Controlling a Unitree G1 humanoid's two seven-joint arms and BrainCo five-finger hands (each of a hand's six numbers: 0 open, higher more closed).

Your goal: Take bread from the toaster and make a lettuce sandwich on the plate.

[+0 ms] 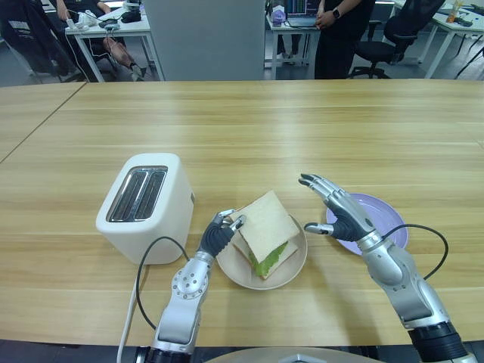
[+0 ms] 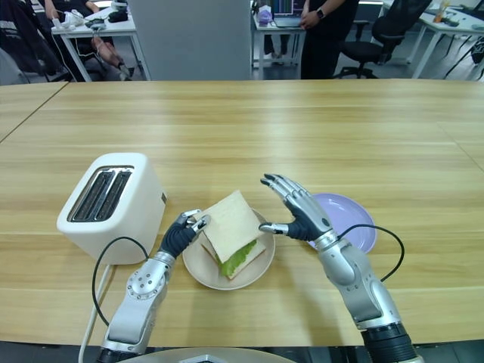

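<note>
Right robot hand [image 1: 344, 215] covers part of the purple plate [image 1: 384, 213].

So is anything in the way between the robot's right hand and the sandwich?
No, nothing visible. The right hand hovers open just right of the sandwich, with only the beige plate's rim in the gap. The left hand is at the sandwich's other side.

1. left eye view: from the head, looking forward and down, close over the wooden table [image 1: 302, 128].
2. right eye view: same aim, set slightly rightward.
3. shared: nearly everything, toaster [image 1: 144, 204] and tan plate [image 1: 295, 262] included.
</note>
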